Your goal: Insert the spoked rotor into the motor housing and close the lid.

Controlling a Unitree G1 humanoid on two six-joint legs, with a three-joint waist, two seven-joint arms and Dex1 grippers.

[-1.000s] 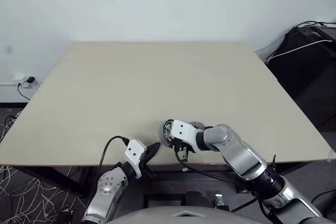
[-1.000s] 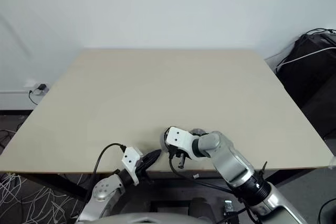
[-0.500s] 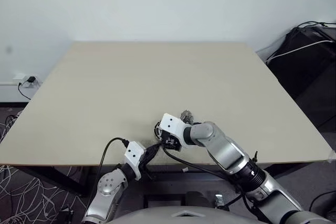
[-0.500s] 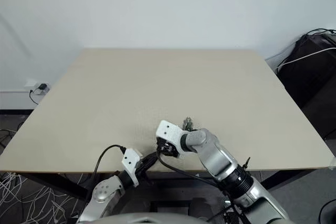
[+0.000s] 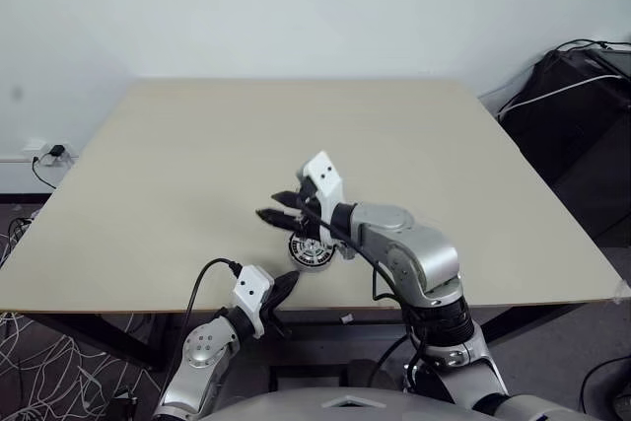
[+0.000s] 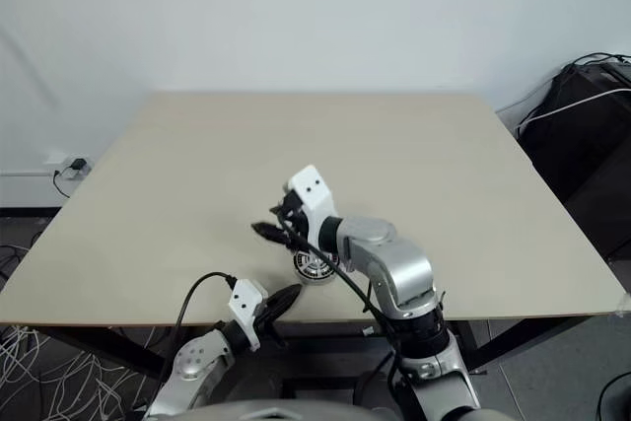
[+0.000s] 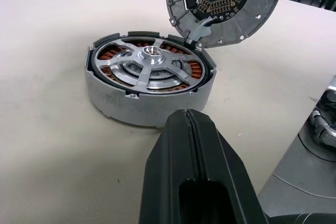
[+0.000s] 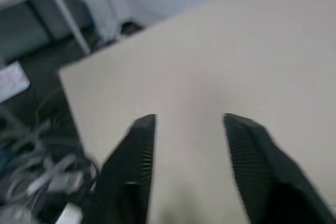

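Note:
The motor housing sits on the table near its front edge, also seen from the head at the housing. The silver spoked rotor lies inside it, over the copper windings. The lid stands tilted up on edge at the housing's far rim, its inner face showing. My right gripper hangs above the table, above and just left of the housing, open with nothing between its fingers. My left gripper is shut and empty, level with the table's front edge, pointing at the housing's near wall.
The tan table stretches bare behind the housing. A black cable loops from my left wrist below the front edge. Dark equipment with cables stands off the table's right side.
My right gripper has lifted off the housing, swung up and left over the table, and opened. The housing now shows uncovered. My left gripper has stayed put.

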